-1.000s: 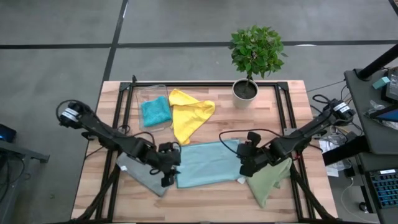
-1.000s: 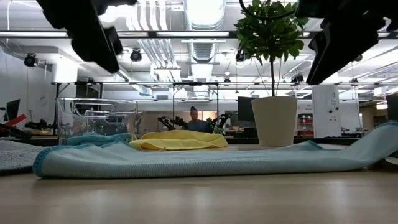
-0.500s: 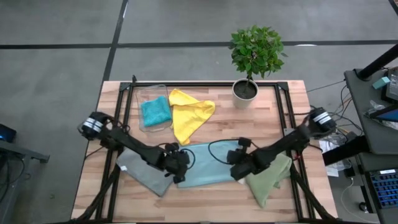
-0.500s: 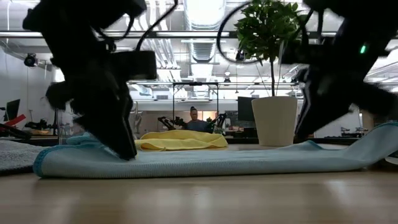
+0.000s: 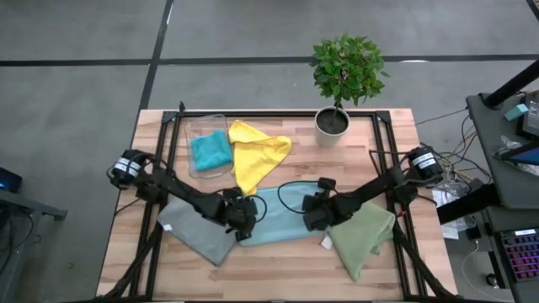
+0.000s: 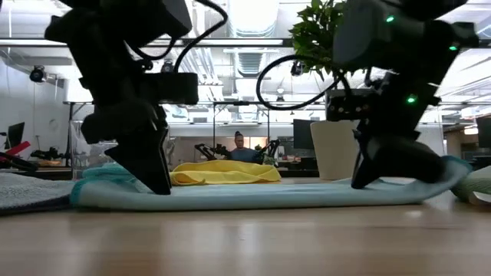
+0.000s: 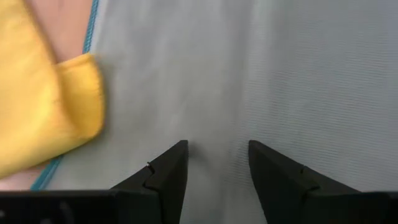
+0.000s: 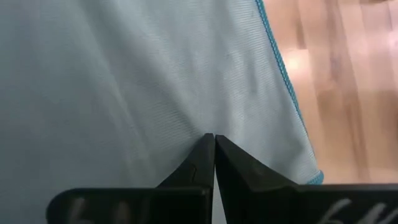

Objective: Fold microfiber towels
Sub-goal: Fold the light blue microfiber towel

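The light blue towel (image 5: 278,220) lies flat at table centre, folded in half. The left gripper (image 5: 244,220) sits on its 9 o'clock edge, jaws apart over the cloth with nothing yet pinched. The right gripper (image 5: 315,212) sits on its 3 o'clock edge, jaws closed — whether fabric is caught between them cannot be told.

Remaining stock:
- Grey towel (image 5: 195,236) at 8 o'clock of the blue one, apparently unfolded.
- Olive green towel (image 5: 362,240) at 4 o'clock, loosely bunched.
- Yellow towel (image 5: 255,156) at 12 o'clock, crumpled.
- Teal towel (image 5: 210,150) inside the clear bin (image 5: 195,126) — fold state cannot be told.

Judgement: task at an early stage; first fold of the blue towel is already made.
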You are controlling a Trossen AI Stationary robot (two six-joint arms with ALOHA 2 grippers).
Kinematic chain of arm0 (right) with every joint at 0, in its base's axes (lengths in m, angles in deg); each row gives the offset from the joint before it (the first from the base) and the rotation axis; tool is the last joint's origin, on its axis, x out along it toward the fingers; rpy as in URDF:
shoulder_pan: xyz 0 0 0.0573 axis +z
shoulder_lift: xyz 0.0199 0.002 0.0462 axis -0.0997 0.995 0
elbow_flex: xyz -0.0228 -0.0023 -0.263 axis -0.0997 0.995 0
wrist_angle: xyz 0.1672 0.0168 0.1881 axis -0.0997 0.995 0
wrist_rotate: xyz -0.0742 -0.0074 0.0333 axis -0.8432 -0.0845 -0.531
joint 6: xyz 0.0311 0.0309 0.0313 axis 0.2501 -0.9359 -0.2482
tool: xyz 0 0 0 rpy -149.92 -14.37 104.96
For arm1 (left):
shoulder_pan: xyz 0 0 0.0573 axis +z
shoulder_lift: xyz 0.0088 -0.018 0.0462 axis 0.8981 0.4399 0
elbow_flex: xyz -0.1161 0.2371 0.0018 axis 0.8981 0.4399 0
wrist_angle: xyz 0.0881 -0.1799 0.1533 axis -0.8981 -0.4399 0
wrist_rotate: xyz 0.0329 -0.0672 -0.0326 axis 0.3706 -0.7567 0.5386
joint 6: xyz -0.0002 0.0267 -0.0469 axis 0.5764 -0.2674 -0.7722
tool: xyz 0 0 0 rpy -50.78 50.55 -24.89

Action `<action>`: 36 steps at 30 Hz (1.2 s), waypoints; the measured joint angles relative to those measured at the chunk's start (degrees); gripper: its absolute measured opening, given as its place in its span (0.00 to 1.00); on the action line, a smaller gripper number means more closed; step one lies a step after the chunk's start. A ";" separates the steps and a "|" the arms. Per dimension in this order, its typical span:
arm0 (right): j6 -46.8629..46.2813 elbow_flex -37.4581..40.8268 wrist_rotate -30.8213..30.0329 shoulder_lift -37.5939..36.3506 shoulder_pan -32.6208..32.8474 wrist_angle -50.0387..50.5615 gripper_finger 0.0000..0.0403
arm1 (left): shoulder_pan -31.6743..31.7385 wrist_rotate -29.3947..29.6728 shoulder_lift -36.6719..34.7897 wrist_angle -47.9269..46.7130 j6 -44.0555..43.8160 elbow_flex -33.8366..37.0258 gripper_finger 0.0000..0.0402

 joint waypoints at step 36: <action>-22.56 20.25 26.30 -26.94 -12.26 -10.89 0.65 | 1.46 -0.11 -8.87 8.41 5.51 0.66 0.39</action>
